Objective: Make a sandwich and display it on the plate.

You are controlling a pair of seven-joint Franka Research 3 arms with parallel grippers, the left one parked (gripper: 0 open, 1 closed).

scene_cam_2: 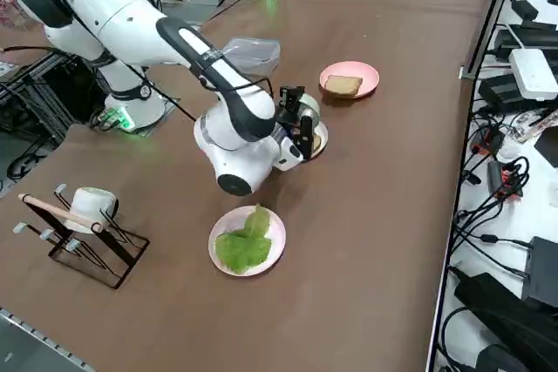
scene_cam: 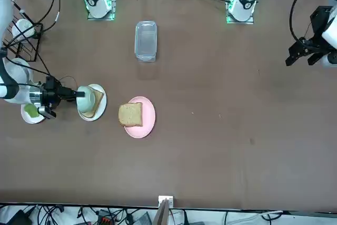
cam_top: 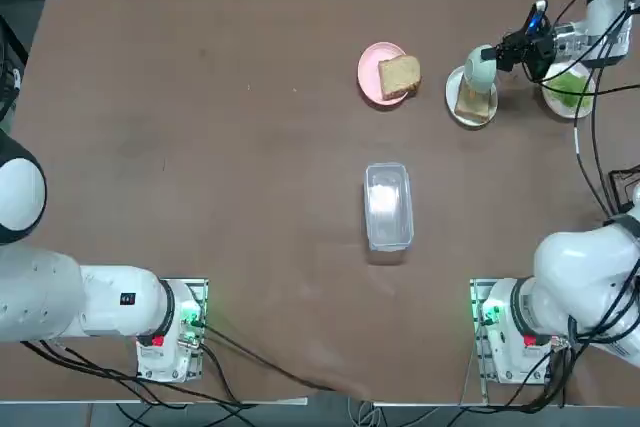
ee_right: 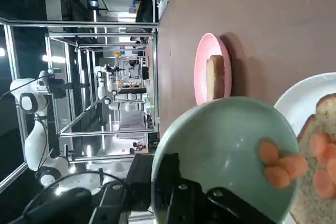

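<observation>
Pale-green bowl [ee_right: 226,156], tipped over the white plate [cam_top: 456,87] and its bread slice [ee_right: 320,182], is sitting clamped in the right gripper [ee_right: 173,182], orange pieces [ee_right: 278,166] spilling out.

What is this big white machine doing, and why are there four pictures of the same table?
The white machines are two robot arms bolted to a brown table. Four cameras look at one moment: one from above, one from across the table, one from the side, and one riding on the working arm's wrist.

The right gripper, the arm's two-finger hand, is shut on the rim of a pale-green bowl. It holds the bowl tipped on its side over a white plate with a bread slice on it. In the wrist picture, orange round pieces lie in the bowl and on that bread.

Nearby, a pink plate carries another bread slice. A second white plate holds green lettuce, and a clear plastic box sits mid-table.
</observation>
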